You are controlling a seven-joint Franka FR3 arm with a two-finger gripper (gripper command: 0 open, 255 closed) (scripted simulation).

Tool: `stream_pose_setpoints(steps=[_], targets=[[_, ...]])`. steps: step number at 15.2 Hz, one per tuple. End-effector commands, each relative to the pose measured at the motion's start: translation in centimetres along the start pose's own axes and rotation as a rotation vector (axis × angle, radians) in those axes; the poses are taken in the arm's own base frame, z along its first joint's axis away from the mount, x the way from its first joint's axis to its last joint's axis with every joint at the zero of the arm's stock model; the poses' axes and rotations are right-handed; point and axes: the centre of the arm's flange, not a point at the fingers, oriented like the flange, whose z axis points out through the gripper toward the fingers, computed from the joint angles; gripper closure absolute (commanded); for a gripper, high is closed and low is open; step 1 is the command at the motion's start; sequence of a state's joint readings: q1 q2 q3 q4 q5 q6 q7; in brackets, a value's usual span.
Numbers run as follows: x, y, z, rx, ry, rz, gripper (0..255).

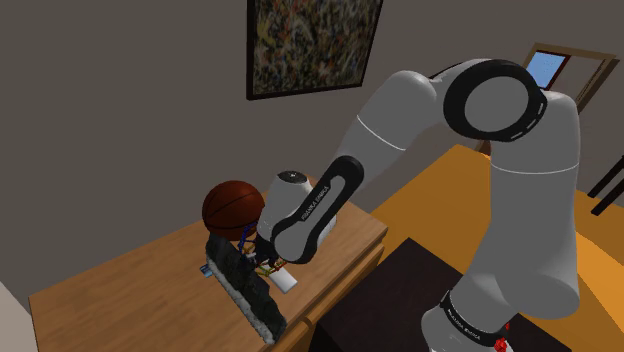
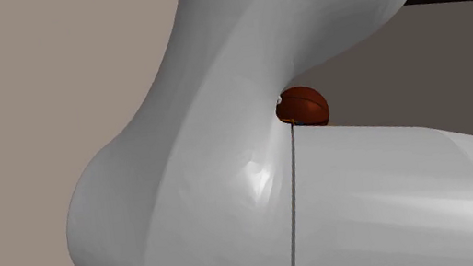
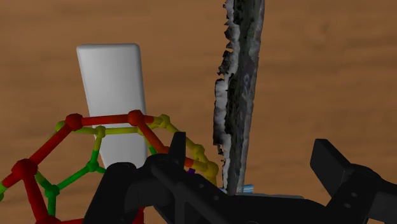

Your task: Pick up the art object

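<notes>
- One light-brown wooden table (image 1: 110, 290) on the shoulder view's left carries everything I count on it.
- One reddish-brown basketball (image 1: 232, 207) sits at the back of the table, near the wall.
- One thin, rough, dark grey slab (image 3: 238, 95) stands on edge in front of the ball. One small blue thing (image 3: 247, 188) shows at its end, too small for me to name.
- One lattice of red, green and yellow rods and balls (image 3: 105, 119), which I take for the art object, rests on the table just beside the slab, under the hand.
- One flat white block with rounded corners (image 3: 111, 83) lies flat just past the lattice.
- One black gripper (image 3: 251, 149): its two fingers (image 3: 178, 149) are spread apart and grasp nothing. The lattice is beside one finger, and the slab lines up with the gap, untouched.
- One dark-framed speckled painting (image 1: 312, 45) hangs on the wall.
- One dark stand (image 1: 390, 300) is at the lower right.
</notes>
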State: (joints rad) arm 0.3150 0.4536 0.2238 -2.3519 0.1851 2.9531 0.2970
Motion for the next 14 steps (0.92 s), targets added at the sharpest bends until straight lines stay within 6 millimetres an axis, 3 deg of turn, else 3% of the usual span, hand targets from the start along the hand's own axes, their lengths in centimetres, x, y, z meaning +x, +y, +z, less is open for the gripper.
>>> stream_pose_setpoints(steps=[1, 5, 6, 14], targets=[[0.06, 0.21, 1.05, 0.000, 0.001, 0.000, 0], [-0.01, 0.37, 1.86, 0.000, 0.001, 0.000, 0], [-0.03, 0.34, 1.85, 0.000, 0.001, 0.000, 255], [-0.10, 0.31, 1.81, 0.000, 0.001, 0.000, 255]])
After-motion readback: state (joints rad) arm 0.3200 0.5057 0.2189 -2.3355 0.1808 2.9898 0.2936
